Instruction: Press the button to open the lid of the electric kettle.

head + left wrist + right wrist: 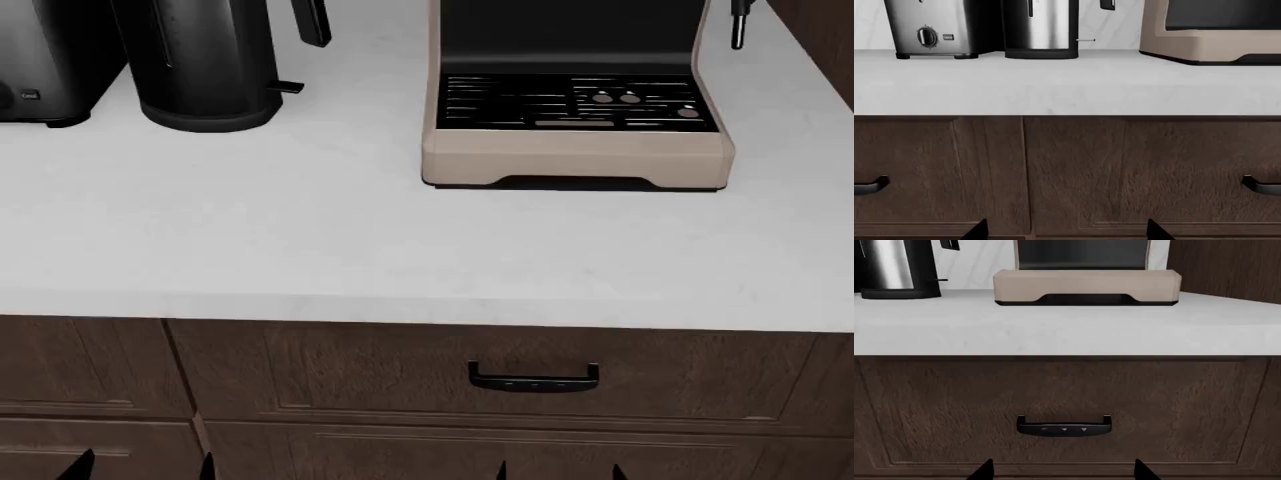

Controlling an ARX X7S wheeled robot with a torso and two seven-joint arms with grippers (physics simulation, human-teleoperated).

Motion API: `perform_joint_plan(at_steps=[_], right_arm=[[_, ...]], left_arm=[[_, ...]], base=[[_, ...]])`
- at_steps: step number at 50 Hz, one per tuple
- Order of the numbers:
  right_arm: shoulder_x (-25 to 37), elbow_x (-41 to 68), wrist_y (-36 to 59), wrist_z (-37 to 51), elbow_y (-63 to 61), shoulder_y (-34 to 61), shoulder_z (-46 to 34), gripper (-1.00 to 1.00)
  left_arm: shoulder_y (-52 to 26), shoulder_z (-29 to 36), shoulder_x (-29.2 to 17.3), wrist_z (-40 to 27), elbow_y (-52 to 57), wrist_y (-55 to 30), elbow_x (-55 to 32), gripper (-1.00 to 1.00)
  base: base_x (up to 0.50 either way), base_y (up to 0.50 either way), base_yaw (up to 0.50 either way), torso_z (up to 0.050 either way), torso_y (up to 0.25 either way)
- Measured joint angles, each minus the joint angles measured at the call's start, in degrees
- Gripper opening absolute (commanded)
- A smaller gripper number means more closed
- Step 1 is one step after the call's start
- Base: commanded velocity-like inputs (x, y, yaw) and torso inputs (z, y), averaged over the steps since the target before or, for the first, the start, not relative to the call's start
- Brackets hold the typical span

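The electric kettle (200, 65) stands at the back left of the white counter; only its dark lower body, base and small tab show. It also shows in the left wrist view (1041, 27) and the right wrist view (897, 270). Its lid and button are out of view above the frames. The lower end of its handle (311, 25) hangs to its right. My left gripper (140, 468) and right gripper (558, 472) sit low in front of the drawers, well below the counter. Both are open and empty, fingertips (977, 231) (984, 470) wide apart.
A steel toaster (934, 27) stands left of the kettle. A beige coffee machine (577, 110) stands to its right. The white counter (400, 250) overhangs brown drawers with black handles (534, 378). A dark wall panel (1227, 265) closes the far right.
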Motion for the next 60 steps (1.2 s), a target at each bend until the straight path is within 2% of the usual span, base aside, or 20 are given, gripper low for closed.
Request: perform_joint_plan(at_steps=[31, 47, 53, 60], right_arm=[[3.11, 4.14, 0.42, 4.67, -0.33, 0.09, -3.68, 1.00], [4.81, 6.10, 0.91, 6.44, -2.41, -0.34, -5.46, 1.00], [5.80, 7.14, 4.98, 7.43, -8.77, -0.73, -5.58, 1.00], [7.39, 9.15, 16.72, 9.48, -21.89, 1.62, -4.99, 1.00]], left_arm=[[0.26, 4.31, -3.44, -7.39, 0.84, -1.42, 1.94, 1.00], [1.47, 5.86, -5.95, -10.02, 5.90, -0.10, 3.04, 1.00], [1.60, 6.37, -6.86, -10.52, 10.14, -2.21, 3.72, 1.00], [0.12, 6.71, -8.20, -10.21, 19.27, -9.46, 5.18, 1.00]], base=[[0.00, 0.00, 0.00, 0.000, 0.000], [0.00, 0.00, 0.00, 0.050, 0.000], [0.00, 0.00, 0.00, 0.050, 0.000], [0.00, 0.00, 0.00, 0.050, 0.000]])
